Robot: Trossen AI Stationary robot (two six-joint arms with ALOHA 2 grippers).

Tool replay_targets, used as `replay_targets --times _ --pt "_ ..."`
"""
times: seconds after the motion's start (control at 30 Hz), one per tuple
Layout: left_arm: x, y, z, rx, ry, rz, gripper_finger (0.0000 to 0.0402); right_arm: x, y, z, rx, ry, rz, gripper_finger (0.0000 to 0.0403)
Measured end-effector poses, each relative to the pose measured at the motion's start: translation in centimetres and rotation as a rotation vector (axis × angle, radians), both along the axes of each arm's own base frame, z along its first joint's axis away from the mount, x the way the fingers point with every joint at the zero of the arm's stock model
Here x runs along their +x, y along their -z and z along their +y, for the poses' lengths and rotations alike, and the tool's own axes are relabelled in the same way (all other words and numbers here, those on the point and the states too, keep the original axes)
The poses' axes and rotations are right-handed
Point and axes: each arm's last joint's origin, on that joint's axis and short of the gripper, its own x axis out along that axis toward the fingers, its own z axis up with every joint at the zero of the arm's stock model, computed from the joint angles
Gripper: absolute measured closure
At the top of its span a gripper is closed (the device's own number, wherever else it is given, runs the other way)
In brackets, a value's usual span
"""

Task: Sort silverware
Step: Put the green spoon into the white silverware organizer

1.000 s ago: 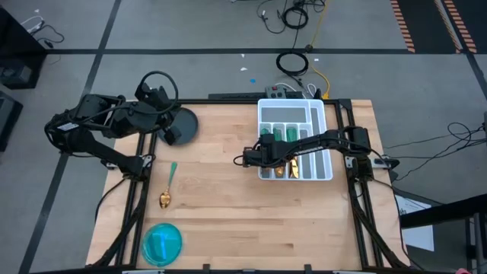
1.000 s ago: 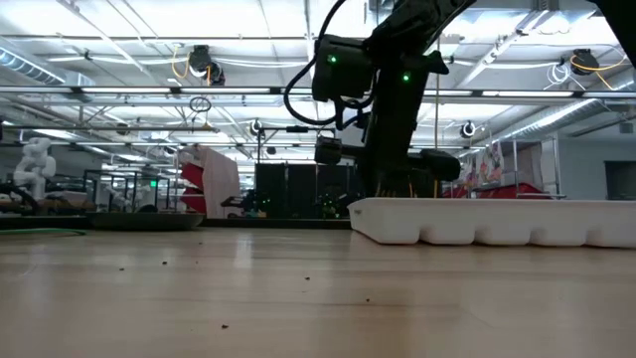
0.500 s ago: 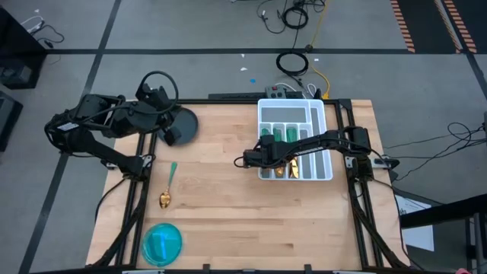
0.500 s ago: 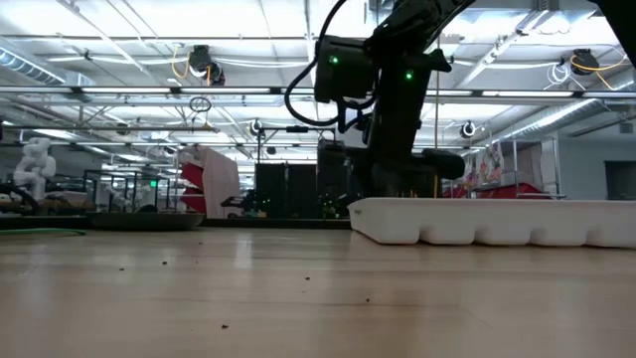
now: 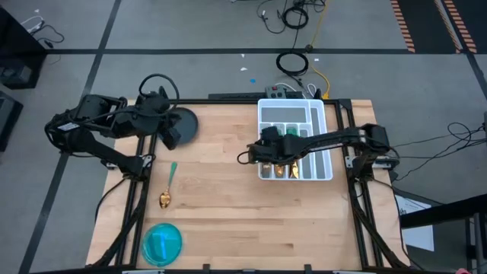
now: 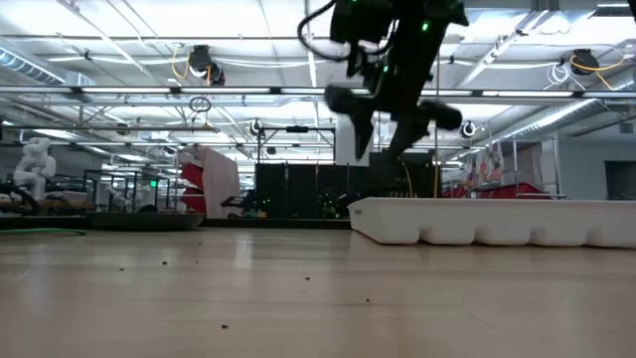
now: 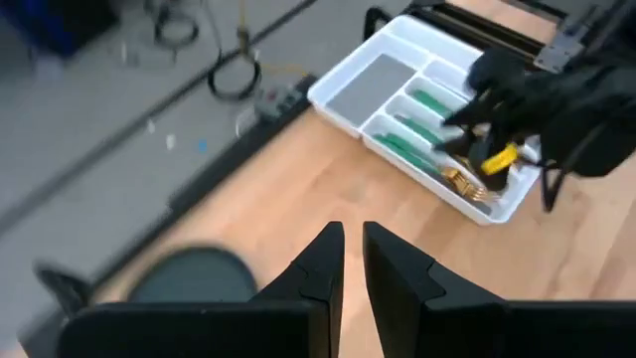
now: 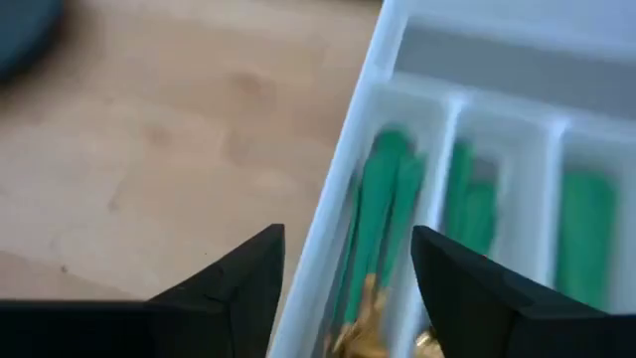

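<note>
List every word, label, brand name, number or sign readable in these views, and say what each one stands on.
None: no text can be read in any view.
The white compartmented plastic tray, the green-handled, gold-headed silverware, the dark round plate and the blue round dish show no visible markings.
Red panels in the room behind are too small to read.

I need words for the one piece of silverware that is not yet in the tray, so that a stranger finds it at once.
Look at the wooden table from above, on the left arm's side, away from the white tray. Between the dark round plate and the blue round dish lies a single spoon. It alone rests on bare wood, its gold head toward the blue dish and its green handle toward the plate.
</note>
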Motion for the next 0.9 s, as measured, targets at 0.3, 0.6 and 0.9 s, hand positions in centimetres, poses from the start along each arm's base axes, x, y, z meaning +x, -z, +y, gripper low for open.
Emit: replay_targets --times 0.3,0.6,0.9 --pt "1.4 3.4 -0.7 -0.262 -0.230 0.046 0.0352 -5.9 -8.2 -0.2 -0.282 0.053 -0.029 0.0186" --pt "3.1 15.1 -2.0 -0.379 -0.546 0.321 0.0352 -13.8 -14.8 0.2 -0.394 0.051 -0.091 0.0186" --pt "3.8 23.7 -5.0 -0.690 -0.386 0.417 0.0352 -17.8 -17.4 0.1 -0.450 0.000 -0.105 0.0186"
